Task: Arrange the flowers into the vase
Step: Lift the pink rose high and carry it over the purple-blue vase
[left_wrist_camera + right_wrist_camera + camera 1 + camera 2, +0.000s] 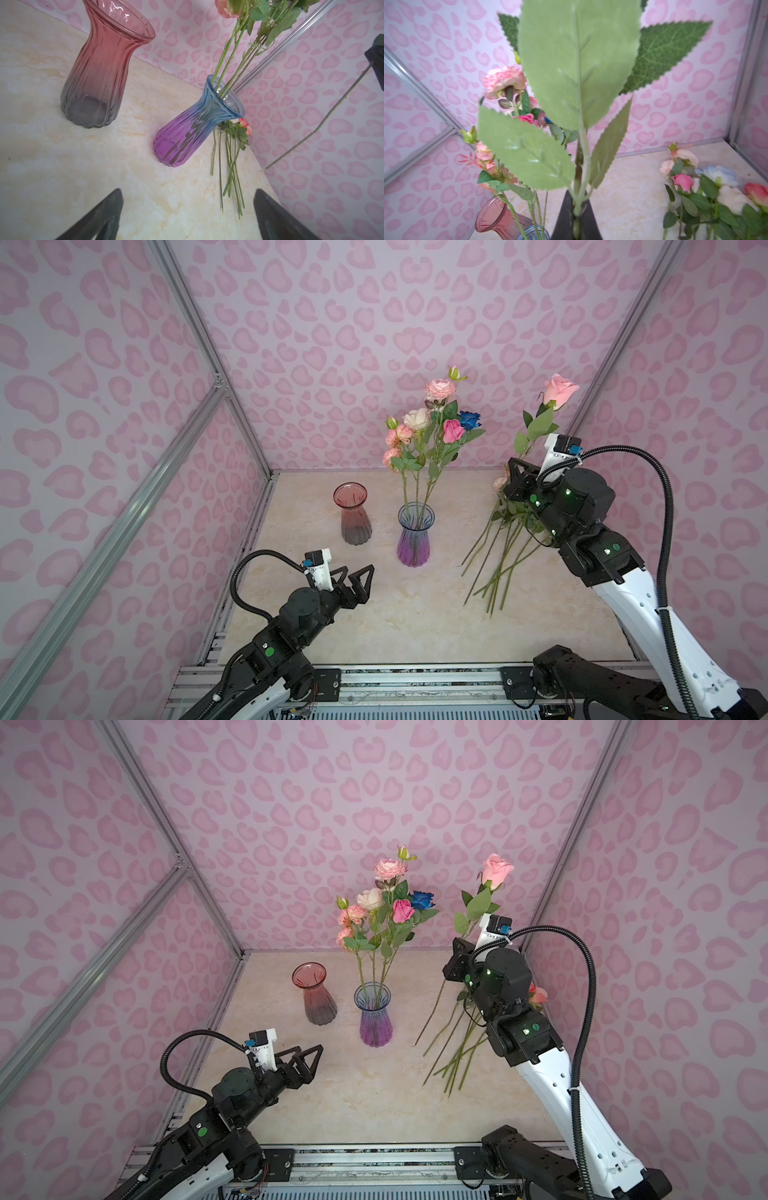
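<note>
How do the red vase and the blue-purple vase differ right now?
The red vase fades from red to grey; the blue-purple vase from blue to purple. The red vase is empty; the blue-purple vase holds several flowers. The red vase stands left of the blue-purple vase in both top views. Both are upright, ribbed glass with flared rims.

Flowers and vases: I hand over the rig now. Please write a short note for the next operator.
Left claw: open, empty, on the near side of the vases.
Right claw: shut on the stem of a pink rose, held upright in the air.
Done: several flowers stand in the blue-purple vase.
To do: place the held rose, then the loose flowers lying on the table at the right. The red vase is empty.
</note>
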Controlling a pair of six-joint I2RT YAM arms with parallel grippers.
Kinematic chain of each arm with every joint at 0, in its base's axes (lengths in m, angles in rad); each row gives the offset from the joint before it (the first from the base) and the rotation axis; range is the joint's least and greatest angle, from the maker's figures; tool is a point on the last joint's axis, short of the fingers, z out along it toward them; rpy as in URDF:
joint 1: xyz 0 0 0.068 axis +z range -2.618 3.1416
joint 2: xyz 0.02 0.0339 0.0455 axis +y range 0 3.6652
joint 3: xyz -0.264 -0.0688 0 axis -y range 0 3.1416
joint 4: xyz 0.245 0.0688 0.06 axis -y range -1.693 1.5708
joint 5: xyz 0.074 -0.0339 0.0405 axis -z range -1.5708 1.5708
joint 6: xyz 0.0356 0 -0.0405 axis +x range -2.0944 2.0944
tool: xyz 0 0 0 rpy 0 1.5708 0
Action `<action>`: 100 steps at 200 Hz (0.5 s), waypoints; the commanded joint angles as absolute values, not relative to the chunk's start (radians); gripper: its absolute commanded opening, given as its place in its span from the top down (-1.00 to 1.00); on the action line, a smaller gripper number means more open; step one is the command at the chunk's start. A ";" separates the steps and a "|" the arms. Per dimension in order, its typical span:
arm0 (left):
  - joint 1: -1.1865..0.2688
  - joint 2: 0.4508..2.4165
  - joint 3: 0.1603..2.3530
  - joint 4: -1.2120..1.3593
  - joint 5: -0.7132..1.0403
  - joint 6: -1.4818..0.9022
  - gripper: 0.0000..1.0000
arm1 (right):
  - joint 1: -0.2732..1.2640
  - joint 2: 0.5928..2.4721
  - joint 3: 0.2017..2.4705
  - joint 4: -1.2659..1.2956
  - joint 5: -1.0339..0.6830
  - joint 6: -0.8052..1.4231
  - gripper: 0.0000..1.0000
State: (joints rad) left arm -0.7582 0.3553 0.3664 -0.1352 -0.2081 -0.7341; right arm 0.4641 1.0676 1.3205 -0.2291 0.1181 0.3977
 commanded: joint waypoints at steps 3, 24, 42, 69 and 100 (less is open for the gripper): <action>-0.757 0.314 0.353 -0.174 -0.274 -0.752 -0.98 | 0.547 1.089 1.350 -0.104 0.153 0.305 1.00; -0.757 0.274 0.350 -0.230 -0.347 -0.795 -0.94 | 0.640 1.152 1.419 -0.051 0.198 0.253 1.00; -0.757 0.260 0.357 -0.315 -0.435 -0.866 -0.83 | 0.686 1.225 1.495 -0.024 0.212 0.233 1.00; -0.756 0.259 0.377 -0.391 -0.469 -0.896 -0.88 | 0.703 1.328 1.595 0.027 0.208 0.235 1.00; -0.757 0.215 0.384 -0.437 -0.479 -0.898 -0.96 | 0.715 1.447 1.728 0.013 0.194 0.212 1.00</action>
State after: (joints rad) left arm -0.7582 0.2443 0.3729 -0.3771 -0.4324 -0.8700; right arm 0.7063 1.3857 1.6642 -0.0185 0.1940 0.2459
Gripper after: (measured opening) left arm 0.966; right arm 0.055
